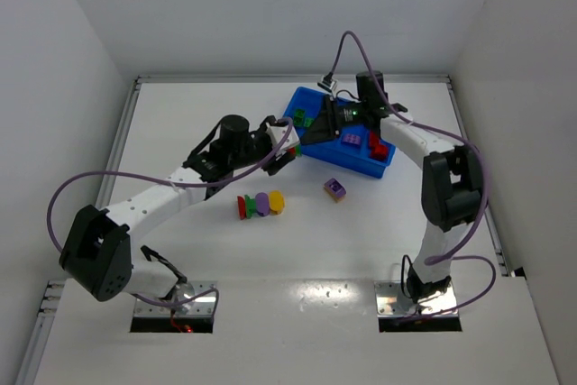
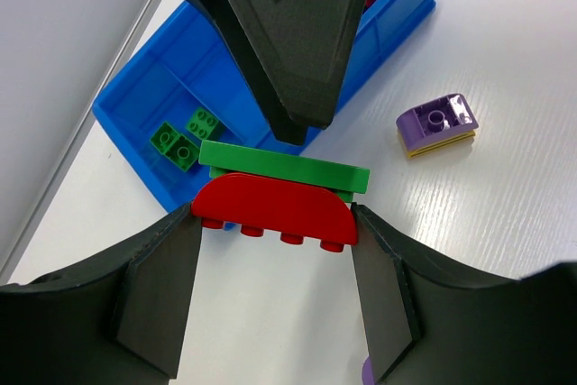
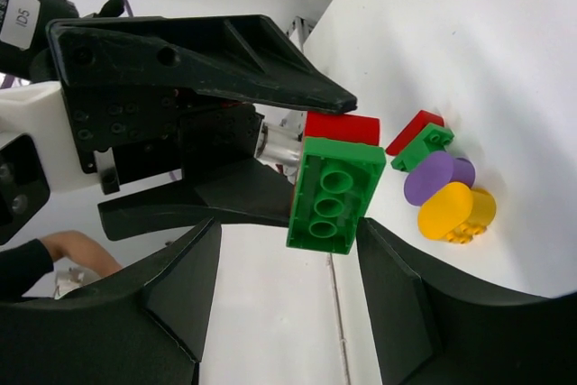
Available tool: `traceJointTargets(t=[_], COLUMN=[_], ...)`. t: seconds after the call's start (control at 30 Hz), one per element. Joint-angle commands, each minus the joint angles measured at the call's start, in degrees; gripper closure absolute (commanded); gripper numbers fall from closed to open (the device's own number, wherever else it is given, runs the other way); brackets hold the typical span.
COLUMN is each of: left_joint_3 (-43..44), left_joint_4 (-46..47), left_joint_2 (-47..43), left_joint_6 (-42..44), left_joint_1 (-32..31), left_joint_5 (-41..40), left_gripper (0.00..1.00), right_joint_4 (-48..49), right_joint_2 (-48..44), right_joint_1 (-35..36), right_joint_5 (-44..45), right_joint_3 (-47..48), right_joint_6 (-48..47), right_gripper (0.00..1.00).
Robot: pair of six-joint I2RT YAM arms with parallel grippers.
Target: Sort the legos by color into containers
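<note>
My left gripper is shut on a joined stack, a red arch brick with a green brick on it, held above the table by the blue bin's left end. My right gripper is open, its fingertips just short of the green brick. The brick touches neither pad. The bin holds green bricks, a purple brick and a red brick in separate sections.
A red, green, purple and yellow stack lies on the table in front of the bin. A purple brick on a yellow one lies to its right. The table's edge rails run along the left and back sides.
</note>
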Motion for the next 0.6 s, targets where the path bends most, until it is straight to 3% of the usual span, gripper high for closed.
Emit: traceJointTargets(t=[0.0, 0.57], left_joint_3=[2.02, 3.70], left_joint_4=[2.61, 2.08], left_joint_2=[-1.62, -0.05], left_joint_6=[0.27, 0.27], left_joint_1=[-0.56, -1.09], left_joint_5=[0.34, 0.87], left_gripper=[0.77, 0.77], right_joint_4=[1.56, -2.22], right_joint_2=[0.97, 2.03], right_joint_1=[-0.15, 0.38], right_joint_5=[0.23, 1.29], right_joint_3=[-0.06, 2.31], right_joint_6=[-0.78, -5.09], right_gripper=[0.38, 0.38])
